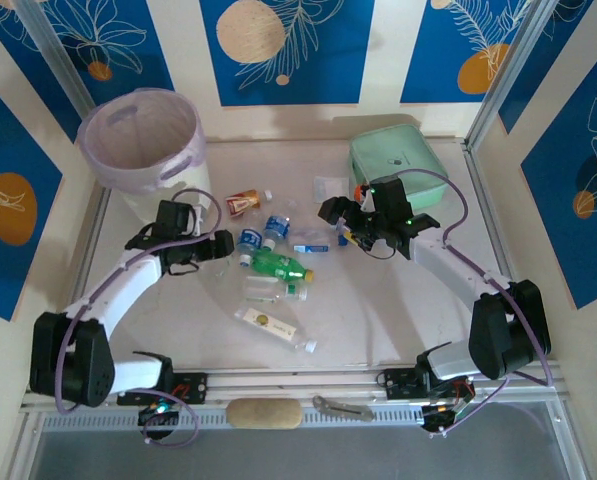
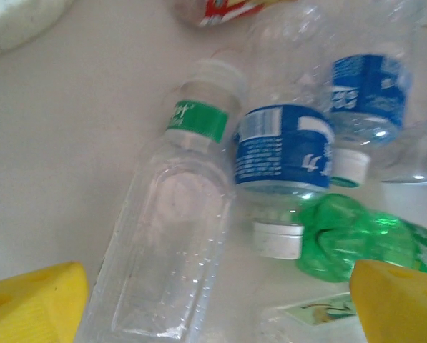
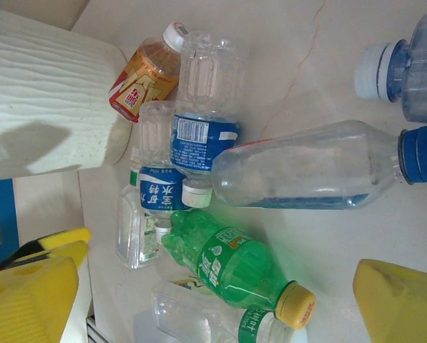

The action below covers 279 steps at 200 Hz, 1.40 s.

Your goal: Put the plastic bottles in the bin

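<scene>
The plastic bottles [image 1: 278, 265] lay in a loose heap in the middle of the table [image 1: 378, 320], between the two grippers. Nearest the arm bases was a flat clear bottle with a pale label [image 1: 271, 323]. Beyond it came a crumpled clear one [image 1: 270, 290], then the green bottle [image 1: 281, 265] with its yellow cap to the right. Just past that lay two blue-labelled bottles [image 1: 250, 238] side by side, and farther still the red-brown labelled bottle [image 1: 243, 202].

The left gripper [image 1: 228, 243] sat just left of the heap, level with the blue-labelled pair, its fingers spread wide. In its wrist view a clear bottle with a green band [image 2: 170, 243] lay between the yellow fingers [image 2: 34, 304]. Whether either finger touched it could not be told.

The right gripper [image 1: 330, 212] stood right of the heap and apart from it, fingers also wide apart and holding nothing. In its wrist view the green bottle lay under the gap between them, with a large blue-capped clear bottle [image 3: 306, 168] beyond.

The bin [image 1: 183, 160] stood at the far left corner, beyond the left gripper. The mint-green case [image 1: 393, 160] lay at the far right.
</scene>
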### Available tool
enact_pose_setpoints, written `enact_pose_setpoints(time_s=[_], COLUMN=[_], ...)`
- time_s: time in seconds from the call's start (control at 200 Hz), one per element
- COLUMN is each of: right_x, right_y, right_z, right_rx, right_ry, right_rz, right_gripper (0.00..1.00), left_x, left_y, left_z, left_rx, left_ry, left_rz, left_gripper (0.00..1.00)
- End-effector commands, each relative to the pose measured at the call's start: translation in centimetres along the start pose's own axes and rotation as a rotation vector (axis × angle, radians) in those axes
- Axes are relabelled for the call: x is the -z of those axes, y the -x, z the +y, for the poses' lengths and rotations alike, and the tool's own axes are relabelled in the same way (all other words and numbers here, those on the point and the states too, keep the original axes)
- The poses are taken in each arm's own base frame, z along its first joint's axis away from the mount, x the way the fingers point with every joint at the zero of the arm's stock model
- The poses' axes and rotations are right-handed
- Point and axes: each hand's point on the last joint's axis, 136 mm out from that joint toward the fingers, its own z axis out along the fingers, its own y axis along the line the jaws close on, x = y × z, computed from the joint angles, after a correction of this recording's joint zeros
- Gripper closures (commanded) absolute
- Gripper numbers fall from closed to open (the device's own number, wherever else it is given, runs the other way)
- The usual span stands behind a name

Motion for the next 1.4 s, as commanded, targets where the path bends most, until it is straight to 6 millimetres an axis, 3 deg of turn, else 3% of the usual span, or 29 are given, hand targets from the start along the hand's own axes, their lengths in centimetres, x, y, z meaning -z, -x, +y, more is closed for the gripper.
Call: enact_pose_setpoints(time_s=[0.0, 0.225, 0.75, 1.206, 1.391], right_x=[0.3, 0.1, 0.0, 0.1, 0.0], right_y=[0.0, -0.1, -0.2, -0.1, -0.1], right_z=[0.7, 0.8, 0.7, 1.2, 1.2], right_rx=[-0.003, -0.003, -0.004, 0.005, 0.005], right_ry=[0.008, 0.011, 0.009, 0.016, 0.014], right_rz=[0.001, 0.002, 0.005, 0.006, 0.01], right_gripper=[0.01, 0.01, 0.01, 0.01, 0.01], left_x=[-1.5, -3.4, -5.8, -6.7, -6.8], left_y=[-0.2, -1.1, -1.9, -2.4, -2.4], left_z=[0.4, 1.8, 2.5, 2.9, 2.8], left_rx=[-0.013, -0.025, -0.093, -0.189, -0.214], left_ry=[0.023, 0.077, 0.129, 0.215, 0.232], left_rz=[0.002, 0.043, 0.133, 0.184, 0.183], left_gripper=[0.09, 0.09, 0.11, 0.22, 0.34])
